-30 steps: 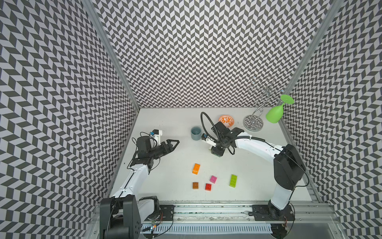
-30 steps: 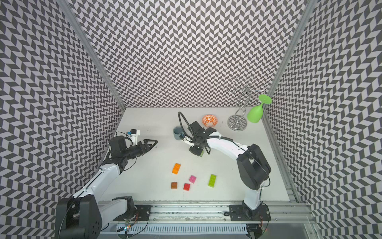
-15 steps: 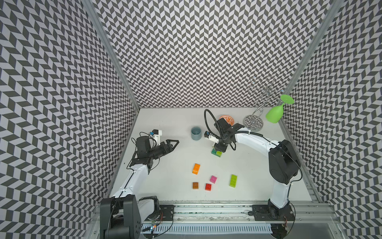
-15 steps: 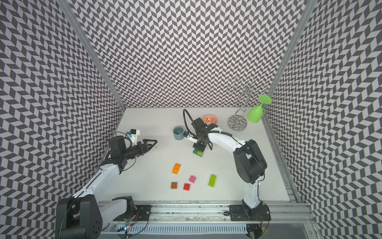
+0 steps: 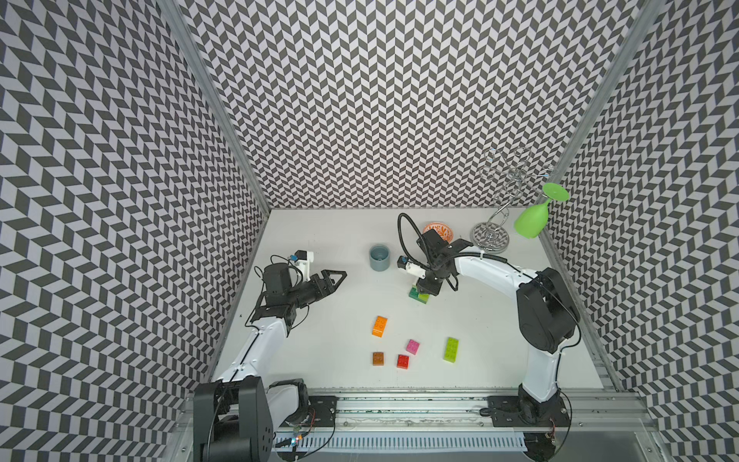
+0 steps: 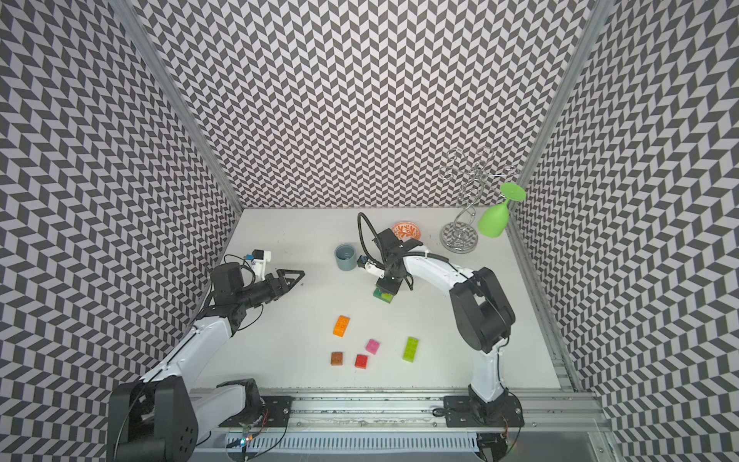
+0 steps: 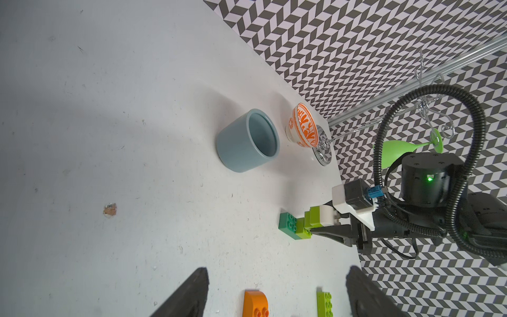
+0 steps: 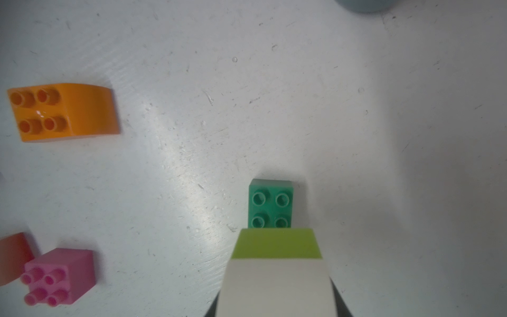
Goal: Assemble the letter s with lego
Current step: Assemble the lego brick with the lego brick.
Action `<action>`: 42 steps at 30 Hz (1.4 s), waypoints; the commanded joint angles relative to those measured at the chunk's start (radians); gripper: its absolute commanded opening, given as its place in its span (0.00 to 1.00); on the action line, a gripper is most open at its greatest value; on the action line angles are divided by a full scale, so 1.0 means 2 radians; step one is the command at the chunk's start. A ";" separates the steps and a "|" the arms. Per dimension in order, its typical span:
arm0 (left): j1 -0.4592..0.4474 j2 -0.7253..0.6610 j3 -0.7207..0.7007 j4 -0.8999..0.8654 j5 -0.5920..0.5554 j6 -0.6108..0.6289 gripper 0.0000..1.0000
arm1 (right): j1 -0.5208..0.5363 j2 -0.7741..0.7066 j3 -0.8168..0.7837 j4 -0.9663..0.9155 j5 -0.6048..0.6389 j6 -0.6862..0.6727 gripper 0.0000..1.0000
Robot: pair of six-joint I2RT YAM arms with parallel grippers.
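My right gripper (image 5: 428,286) points down at mid-table, shut on a stack of lego (image 5: 419,295): a white brick (image 7: 326,215) on top and lime green bricks (image 7: 307,225) below, the lowest at the table surface. A dark green brick (image 8: 270,204) lies against the stack's foot; whether it is joined I cannot tell. The white brick (image 8: 277,285) hides the fingers in the right wrist view. Loose on the table nearer the front lie an orange (image 5: 380,326), a brown (image 5: 378,358), a red (image 5: 403,361), a pink (image 5: 412,346) and an oblong lime brick (image 5: 451,349). My left gripper (image 5: 334,276) hovers open and empty at the left.
A grey-blue cup (image 5: 379,258) stands just behind and left of the stack. Behind the right arm sits an orange patterned bowl (image 5: 440,231). A chrome rack (image 5: 494,236) with a hanging green glass (image 5: 532,222) occupies the back right corner. Patterned walls close three sides.
The right arm's elbow has drawn back and its wrist has turned downward, and the brick stack now shows under the gripper at the table. The left arm has barely moved.
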 commanded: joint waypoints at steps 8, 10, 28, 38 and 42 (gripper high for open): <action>0.004 0.004 0.005 0.004 0.008 0.006 0.80 | -0.002 0.013 -0.008 0.001 -0.026 -0.011 0.03; 0.004 0.003 0.005 0.003 0.008 0.006 0.80 | -0.002 0.013 -0.011 0.002 -0.025 -0.011 0.03; 0.006 0.001 0.005 0.000 0.008 0.008 0.80 | -0.004 0.007 -0.046 0.021 -0.016 -0.005 0.00; 0.006 0.001 0.006 -0.002 0.005 0.009 0.80 | -0.004 0.006 -0.064 0.027 -0.021 -0.004 0.00; 0.006 0.001 0.005 -0.002 0.006 0.010 0.80 | -0.004 0.012 -0.064 0.027 -0.022 -0.004 0.00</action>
